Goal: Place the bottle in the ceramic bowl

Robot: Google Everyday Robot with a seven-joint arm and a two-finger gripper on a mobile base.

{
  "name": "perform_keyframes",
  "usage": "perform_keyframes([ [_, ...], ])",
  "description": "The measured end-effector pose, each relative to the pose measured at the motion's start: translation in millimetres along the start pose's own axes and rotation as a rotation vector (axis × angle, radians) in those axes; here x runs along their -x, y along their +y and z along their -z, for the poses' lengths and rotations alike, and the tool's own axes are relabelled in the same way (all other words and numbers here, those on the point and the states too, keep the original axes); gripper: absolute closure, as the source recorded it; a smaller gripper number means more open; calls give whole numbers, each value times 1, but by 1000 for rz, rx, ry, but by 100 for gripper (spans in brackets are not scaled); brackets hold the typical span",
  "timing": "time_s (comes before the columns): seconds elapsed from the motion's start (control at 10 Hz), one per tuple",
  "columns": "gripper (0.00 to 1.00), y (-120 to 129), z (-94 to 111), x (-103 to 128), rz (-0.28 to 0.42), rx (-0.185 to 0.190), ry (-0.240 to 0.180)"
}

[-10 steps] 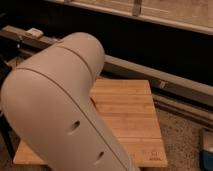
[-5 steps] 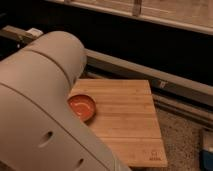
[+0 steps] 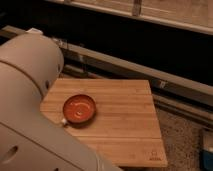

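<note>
Left of centre, the bowl (image 3: 79, 109) sits on the board (image 3: 125, 115).
The arm (image 3: 30, 100) fills the frame's left side; the gripper is out of view, so its state cannot be told. A small pale bit, perhaps the bottle (image 3: 64, 121), shows at the bowl's lower-left rim.

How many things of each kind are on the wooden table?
Ceramic bowl: 1
Small pale object beside the bowl, partly hidden: 1
Total on the wooden table: 2
Gripper: out of view; only the robot arm shows, at left.
</note>
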Motion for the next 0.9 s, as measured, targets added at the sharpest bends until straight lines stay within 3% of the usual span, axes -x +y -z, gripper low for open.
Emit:
perform_keyframes([
  [0.2, 35, 1, -3, -1, 14, -26, -3],
  [0.5, 35, -17, -7, -7, -15, -64, 3],
  [0.9, 35, -53, -14, -13, -100, -70, 28],
])
